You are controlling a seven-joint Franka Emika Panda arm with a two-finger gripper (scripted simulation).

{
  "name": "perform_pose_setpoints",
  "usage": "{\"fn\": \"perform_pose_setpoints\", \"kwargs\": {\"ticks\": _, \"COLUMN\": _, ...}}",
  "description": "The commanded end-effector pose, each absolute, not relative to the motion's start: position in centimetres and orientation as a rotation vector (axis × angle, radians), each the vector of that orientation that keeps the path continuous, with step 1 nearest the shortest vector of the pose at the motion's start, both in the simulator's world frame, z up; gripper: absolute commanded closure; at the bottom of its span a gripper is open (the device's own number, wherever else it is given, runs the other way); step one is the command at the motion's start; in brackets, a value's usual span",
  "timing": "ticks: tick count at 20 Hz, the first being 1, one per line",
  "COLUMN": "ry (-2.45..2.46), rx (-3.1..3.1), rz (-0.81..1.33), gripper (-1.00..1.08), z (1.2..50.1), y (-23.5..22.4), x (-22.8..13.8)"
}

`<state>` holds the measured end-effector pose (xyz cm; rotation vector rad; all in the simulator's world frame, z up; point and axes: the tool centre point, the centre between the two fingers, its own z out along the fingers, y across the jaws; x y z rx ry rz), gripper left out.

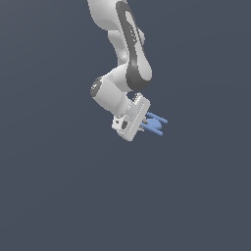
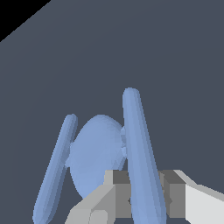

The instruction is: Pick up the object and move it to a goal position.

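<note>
The object (image 1: 156, 123) is a small light-blue piece with a round centre between two thin parallel bars. It is held up in mid-air at the end of the white arm. In the wrist view the object (image 2: 96, 148) fills the middle of the picture. One of its bars runs between the two grey fingers (image 2: 116, 192). My gripper (image 1: 146, 123) is shut on that bar, and the ball and the other bar stick out to one side of the gripper (image 2: 144, 186). No marker for a goal position is in view.
Only a plain dark grey-blue backdrop (image 1: 49, 186) surrounds the arm in the exterior view. The wrist view has a black corner (image 2: 13, 13) at one edge of that same flat backdrop.
</note>
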<state>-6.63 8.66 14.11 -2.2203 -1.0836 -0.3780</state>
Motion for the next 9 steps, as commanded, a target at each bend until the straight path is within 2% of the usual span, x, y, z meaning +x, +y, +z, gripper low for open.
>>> {"fn": "perform_pose_setpoints", "kwargs": {"ticks": 1, "ry": -1.083, "rx": -2.220, "rz": -0.379, "gripper": 1.08, "z": 14.46, "y": 9.15, "x": -7.15}}
{"fn": "perform_pose_setpoints", "kwargs": {"ticks": 9, "ry": -1.082, "rx": -2.218, "rz": -0.382, "gripper": 1.08, "z": 14.71, "y": 9.40, "x": -7.24}}
